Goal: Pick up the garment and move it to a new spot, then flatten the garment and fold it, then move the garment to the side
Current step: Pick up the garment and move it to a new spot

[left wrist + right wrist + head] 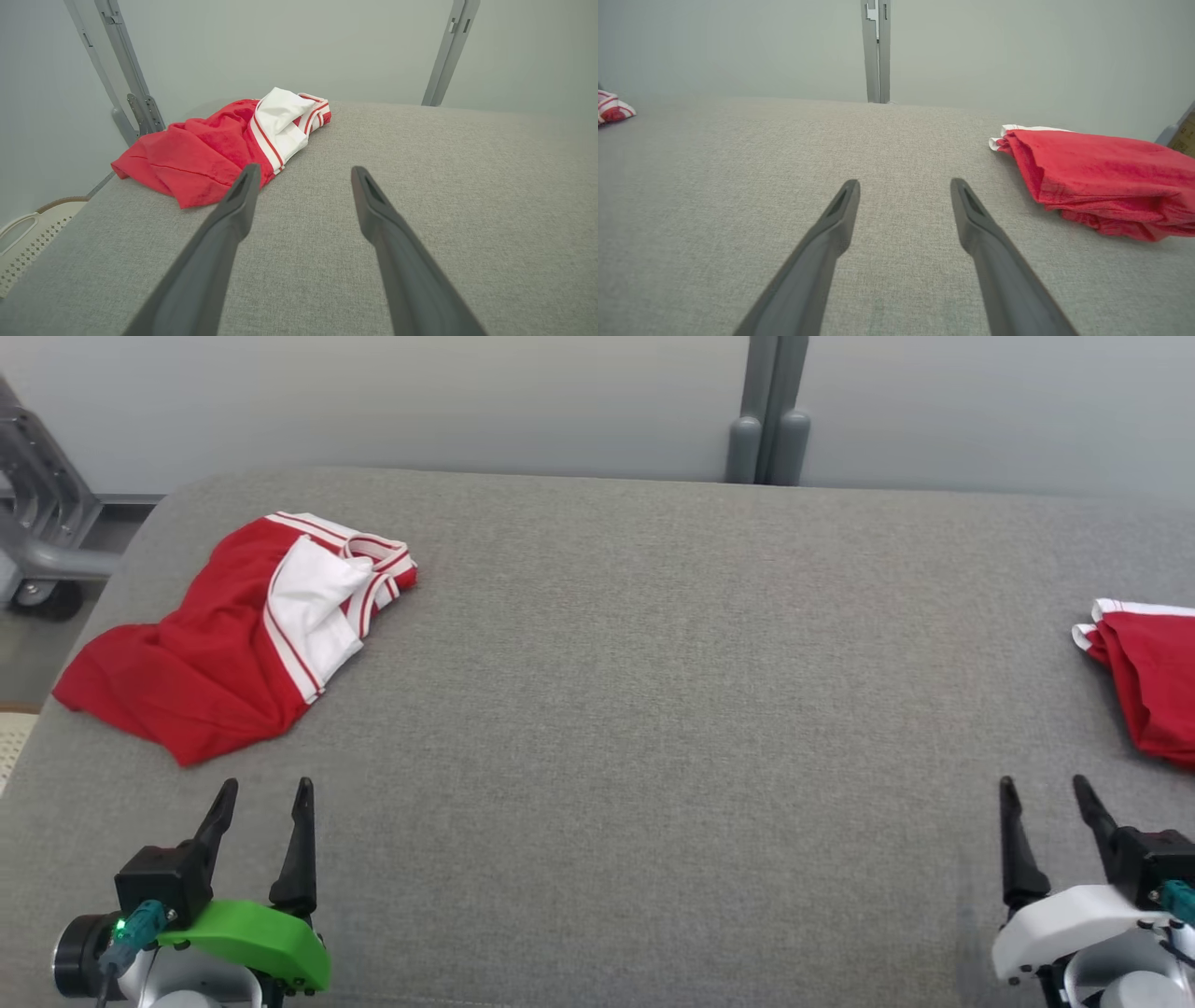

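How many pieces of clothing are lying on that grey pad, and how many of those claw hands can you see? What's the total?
Red clothing: 2, the garment with the white panel and a plainer red piece
Grippers: 2, the left gripper and the right gripper, both open
Total: 4

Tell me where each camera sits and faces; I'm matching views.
Head view: on the head, facing down at the grey cushion; left gripper and right gripper show, open.
Left wrist view: on that wrist, along its fingers toward the garment.
Right wrist view: on that wrist, along its fingers toward the other red piece.
Head and left wrist views share the garment.
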Available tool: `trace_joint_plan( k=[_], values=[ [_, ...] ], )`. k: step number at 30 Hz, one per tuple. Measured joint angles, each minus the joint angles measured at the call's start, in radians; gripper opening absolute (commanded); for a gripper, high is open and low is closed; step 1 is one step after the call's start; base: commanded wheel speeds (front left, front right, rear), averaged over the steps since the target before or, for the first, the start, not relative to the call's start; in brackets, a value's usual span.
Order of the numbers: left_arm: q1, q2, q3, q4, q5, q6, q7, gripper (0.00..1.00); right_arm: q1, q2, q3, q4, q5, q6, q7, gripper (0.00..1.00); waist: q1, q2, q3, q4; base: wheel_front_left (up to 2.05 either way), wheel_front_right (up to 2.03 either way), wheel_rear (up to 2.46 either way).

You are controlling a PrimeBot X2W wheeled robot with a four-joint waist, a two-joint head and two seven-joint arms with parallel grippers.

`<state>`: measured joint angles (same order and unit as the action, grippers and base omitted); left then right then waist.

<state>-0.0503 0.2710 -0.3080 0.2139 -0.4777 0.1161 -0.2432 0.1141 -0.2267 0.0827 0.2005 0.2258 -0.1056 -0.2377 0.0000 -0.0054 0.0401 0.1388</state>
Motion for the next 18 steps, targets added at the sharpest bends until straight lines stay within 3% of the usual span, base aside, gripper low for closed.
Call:
trace_joint_plan(
  k=[12,18],
  values=[
    [0.103,-0.006,0.142,-0.002,-0.002,0.003,-0.005,1.00,-0.062,0.049,0.185,-0.034,-0.060,0.087,-0.001,1.00,0.0000,0.0000,-0.028,0.142,0.00,0.00,0.00],
    [0.138,-0.018,0.215,-0.010,-0.002,0.005,-0.006,1.00,-0.098,0.066,0.215,-0.033,-0.075,0.101,-0.005,1.00,0.0000,0.0000,-0.030,0.222,0.00,0.00,0.00]
  ],
)
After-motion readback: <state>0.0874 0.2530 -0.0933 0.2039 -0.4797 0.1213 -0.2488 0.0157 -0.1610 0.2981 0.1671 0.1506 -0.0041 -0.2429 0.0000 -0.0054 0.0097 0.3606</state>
